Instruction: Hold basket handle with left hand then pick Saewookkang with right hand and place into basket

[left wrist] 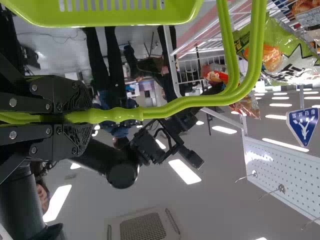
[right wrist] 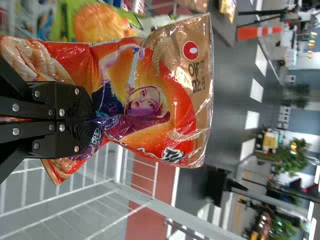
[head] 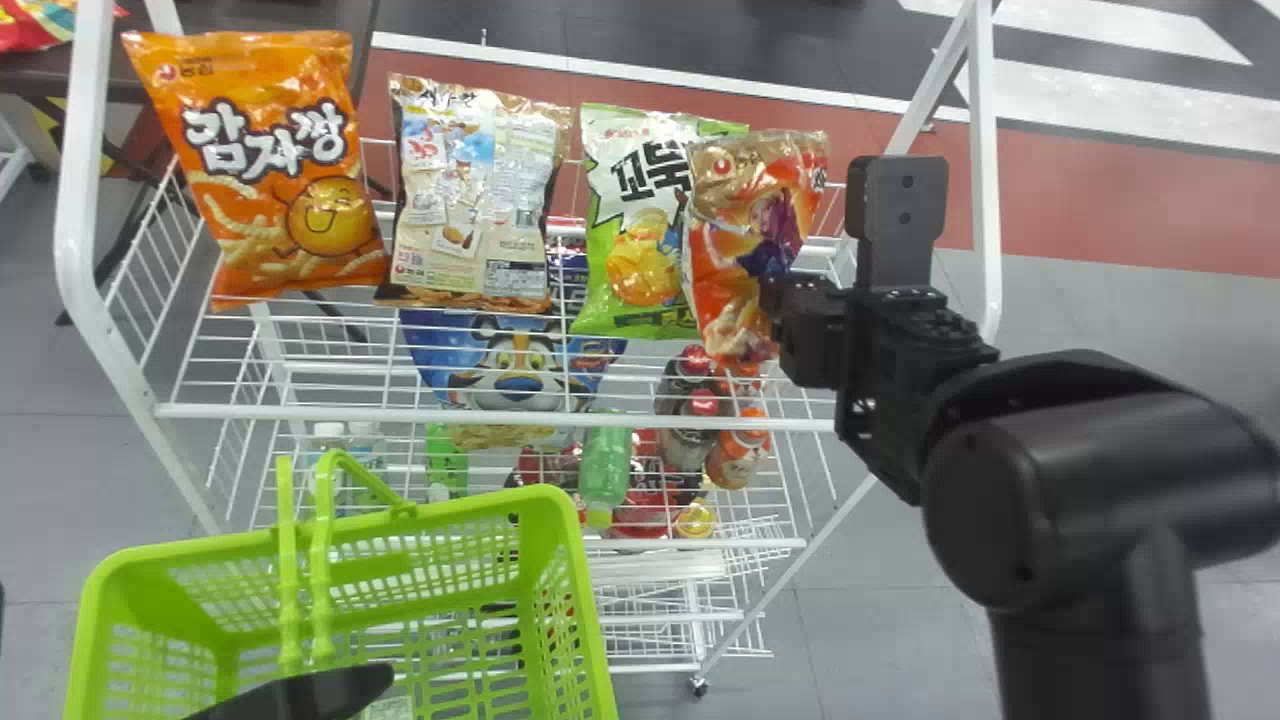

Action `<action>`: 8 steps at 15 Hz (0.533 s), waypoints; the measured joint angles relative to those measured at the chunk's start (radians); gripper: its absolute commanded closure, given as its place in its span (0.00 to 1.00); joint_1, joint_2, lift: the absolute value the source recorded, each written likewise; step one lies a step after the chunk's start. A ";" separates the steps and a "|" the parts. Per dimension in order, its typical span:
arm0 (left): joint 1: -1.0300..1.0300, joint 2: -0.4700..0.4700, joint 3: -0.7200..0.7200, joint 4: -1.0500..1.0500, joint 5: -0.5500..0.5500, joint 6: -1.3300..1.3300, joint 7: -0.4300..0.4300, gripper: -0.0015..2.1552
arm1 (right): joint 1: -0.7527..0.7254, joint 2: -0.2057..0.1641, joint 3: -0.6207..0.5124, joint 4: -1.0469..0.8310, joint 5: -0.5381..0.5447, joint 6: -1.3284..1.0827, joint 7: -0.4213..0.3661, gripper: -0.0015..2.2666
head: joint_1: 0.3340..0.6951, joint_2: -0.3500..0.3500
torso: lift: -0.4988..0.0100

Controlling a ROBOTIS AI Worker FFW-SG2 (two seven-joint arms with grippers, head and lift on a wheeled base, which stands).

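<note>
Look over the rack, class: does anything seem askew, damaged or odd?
On the rack, the second snack bag from the left shows its back panel, while the leftmost bag and green bag face front.

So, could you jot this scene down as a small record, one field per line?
Left gripper: closed on the handle
Basket: bright green, in front of the white rack
Right gripper: pinching a red-orange snack bag
Held bag's place: at the rack, not yet in the basket
Other top snacks: orange bag, bag showing its back, green-and-white bag
Below: bottles
</note>
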 measured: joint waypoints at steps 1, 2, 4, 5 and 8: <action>0.000 0.000 0.000 0.001 0.000 0.000 0.000 1.00 | 0.005 0.000 0.001 -0.031 -0.022 0.047 0.000 0.99 | 1.00 0.24 | 0.94; 0.000 0.000 0.001 0.001 0.000 0.000 0.000 1.00 | 0.013 0.000 0.003 -0.065 -0.049 0.101 0.000 0.99 | 1.00 0.25 | 0.94; 0.000 0.000 0.001 0.001 0.000 0.000 0.000 1.00 | 0.030 0.000 0.016 -0.127 -0.097 0.193 0.000 0.99 | 1.00 0.28 | 0.94; -0.001 0.000 0.001 0.002 0.000 0.000 0.000 1.00 | 0.041 0.000 0.029 -0.152 -0.119 0.235 0.000 0.99 | 1.00 0.30 | 0.94; -0.003 0.000 0.000 0.004 0.000 0.000 0.000 1.00 | 0.068 0.000 0.085 -0.206 -0.169 0.320 0.001 0.99 | 1.00 0.39 | 0.94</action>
